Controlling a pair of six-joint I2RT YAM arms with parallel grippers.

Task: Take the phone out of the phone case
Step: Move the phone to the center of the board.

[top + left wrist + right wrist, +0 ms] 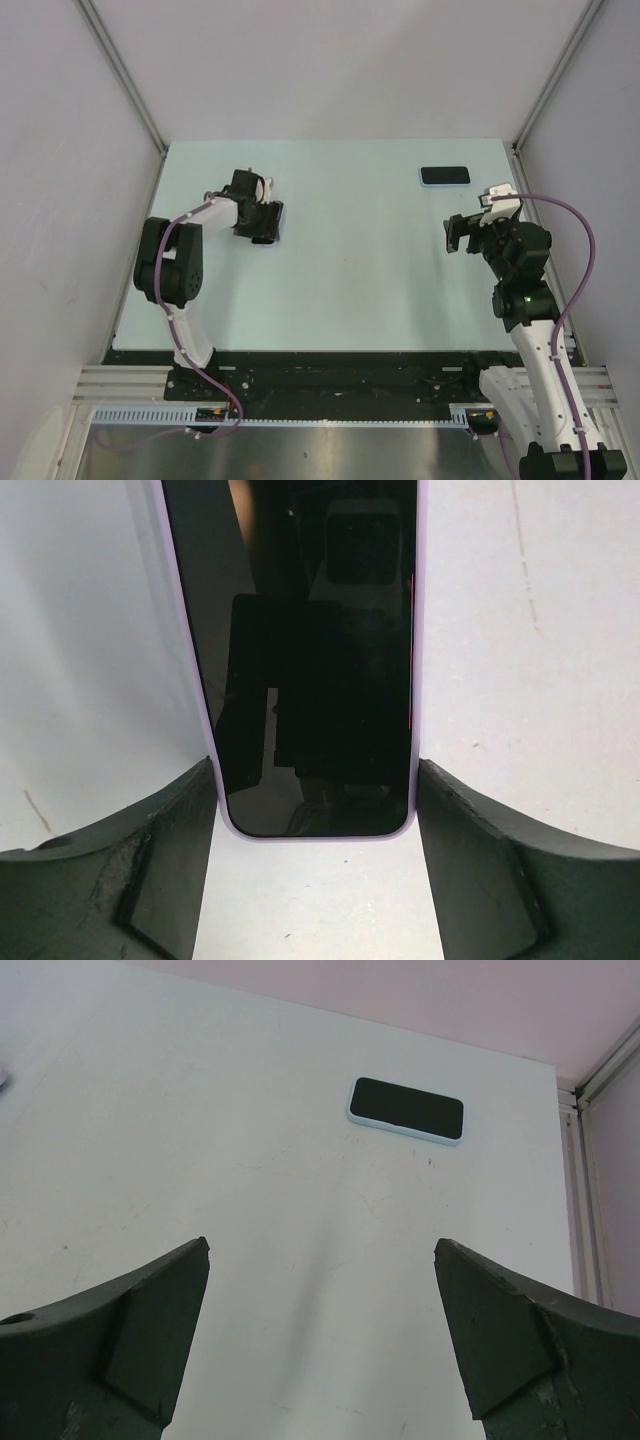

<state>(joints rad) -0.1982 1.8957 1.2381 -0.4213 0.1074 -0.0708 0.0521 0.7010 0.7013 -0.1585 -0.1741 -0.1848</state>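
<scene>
- Found the phone (315, 660) lying flat, screen up, on the left part of the table (350, 290), wrapped in a lilac case (316, 834).
- Saw the left gripper (315, 780) set fairly wide across the near end and pressed against both long edges of the case. Looked like contact on both sides, so judged it a grip on the case.
- Saw the right gripper (322, 1250) spread wide and holding nothing, hanging above bare table on the right, well apart from the phone.
- Noted another phone (406, 1110) with a pale blue rim lying at the far right, near the back edge, touched by nothing.
- Judged the phone light, stiff and flat, with a glossy glass face: slippery to grip, and liable to crack or scratch if dropped or pried hard.
- Judged the case softer and bendy, likely rubbery, with a lip hugging the glass all round. Expected it to cling at the corners.
- Thought it best to pin the case by its long edges, as here, and peel one corner lip back with the right gripper. Favoured then pushing the phone out from behind rather than squeezing the screen.
- Could not see the back of the case from these views.
</scene>
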